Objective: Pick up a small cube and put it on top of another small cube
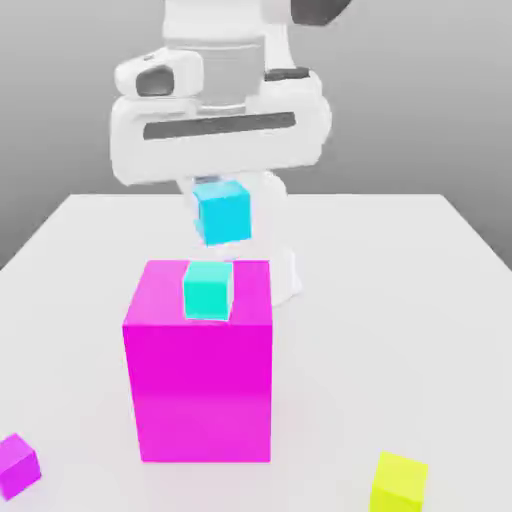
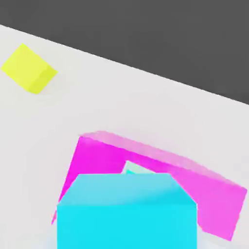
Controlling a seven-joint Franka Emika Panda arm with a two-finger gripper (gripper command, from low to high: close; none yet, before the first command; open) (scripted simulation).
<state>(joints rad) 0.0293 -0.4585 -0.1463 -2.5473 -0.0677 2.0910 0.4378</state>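
Note:
The sky-blue small cube point(image 1: 223, 213) hangs in the air under the white hand, with my gripper point(image 1: 221, 192) shut on it. Just below it, slightly toward the exterior view's left, the turquoise small cube point(image 1: 208, 289) rests on top of the big magenta block point(image 1: 200, 385). A gap separates the two small cubes. In the hand view the sky-blue cube point(image 2: 127, 211) is close up and covers most of the turquoise cube point(image 2: 137, 169), of which a sliver shows on the magenta block point(image 2: 97, 158).
A yellow small cube point(image 1: 398, 482) point(image 2: 29, 68) lies on the white table point(image 1: 400, 300) at the exterior view's front right. A small magenta cube point(image 1: 17, 465) sits at the front left. The table's far edge runs behind the arm's base.

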